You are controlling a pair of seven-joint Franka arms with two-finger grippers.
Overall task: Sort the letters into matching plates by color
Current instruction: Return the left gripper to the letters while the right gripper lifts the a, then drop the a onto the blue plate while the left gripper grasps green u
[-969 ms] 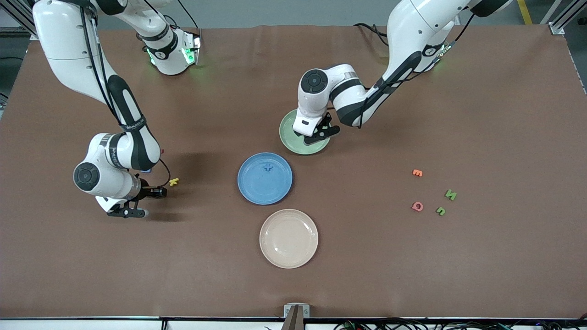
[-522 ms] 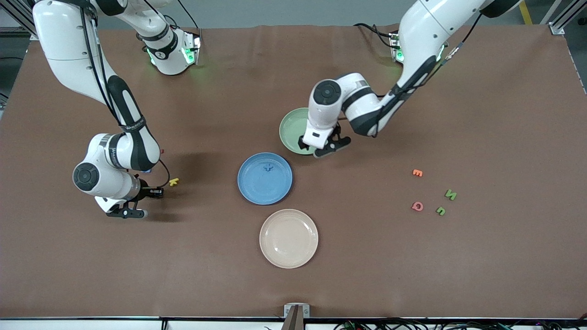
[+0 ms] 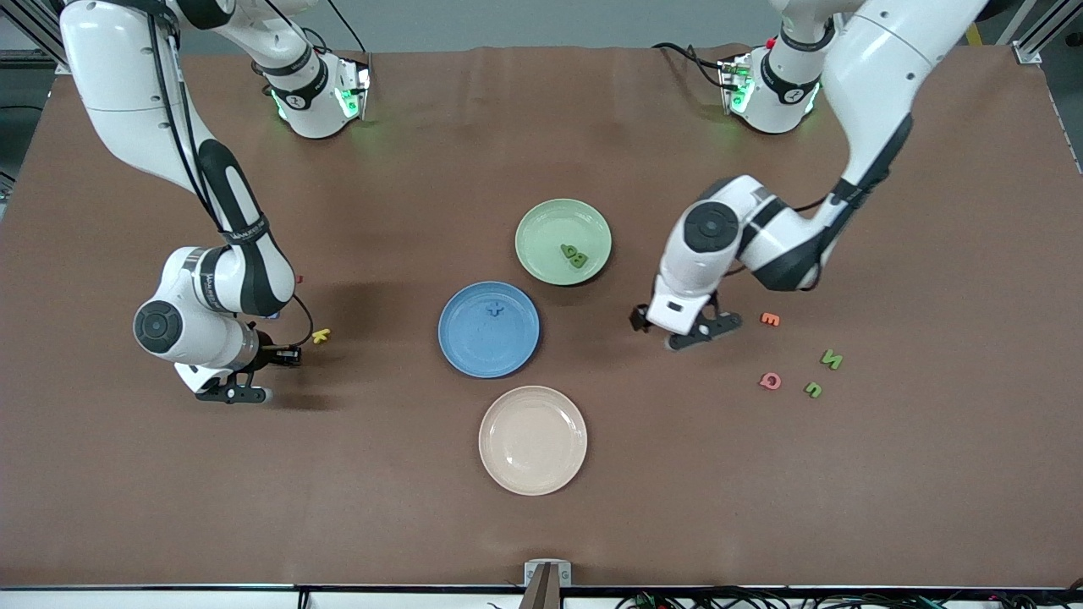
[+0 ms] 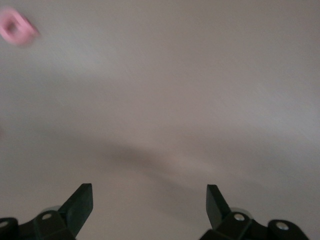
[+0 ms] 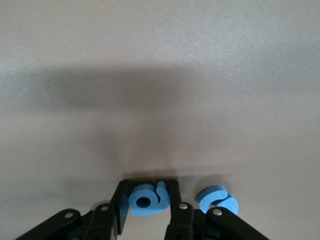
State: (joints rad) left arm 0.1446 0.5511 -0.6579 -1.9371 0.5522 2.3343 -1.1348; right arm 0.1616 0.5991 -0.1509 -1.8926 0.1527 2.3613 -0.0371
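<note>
The right gripper is clamped on a blue letter at table level, toward the right arm's end; a second blue letter lies just beside it. The left gripper, fingers apart and empty, is over bare table at 4 o'clock from the green plate, which holds green letters. The blue plate holds a blue plus.

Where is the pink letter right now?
In the front view the pink letter lies on the table toward the left arm's end, beside a small green letter and nearer the camera than the orange letter.
</note>
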